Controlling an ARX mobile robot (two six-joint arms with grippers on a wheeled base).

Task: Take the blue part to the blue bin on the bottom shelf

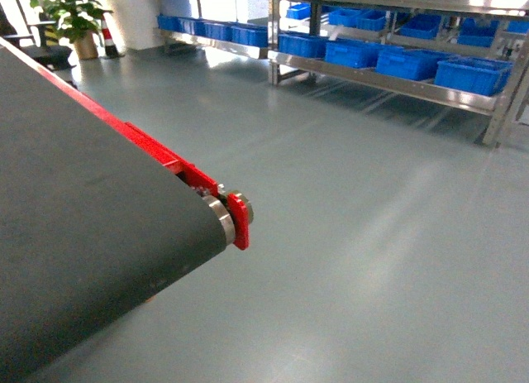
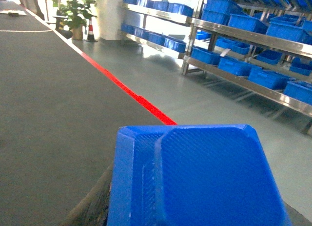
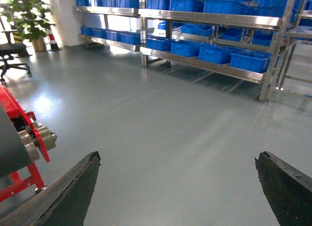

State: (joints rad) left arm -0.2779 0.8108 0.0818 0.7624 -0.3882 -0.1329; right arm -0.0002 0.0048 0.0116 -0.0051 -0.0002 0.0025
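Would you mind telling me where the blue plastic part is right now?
The blue plastic part fills the bottom of the left wrist view, held in the left gripper above the dark conveyor belt, near its red edge strip; the head view does not show it.

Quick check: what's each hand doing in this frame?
Left hand: shut on the blue part.
Right hand: open, holding nothing, fingers spread wide above the floor.

Glossy plastic blue part (image 2: 195,179) (smooth texture); matt belt (image 1: 74,234).
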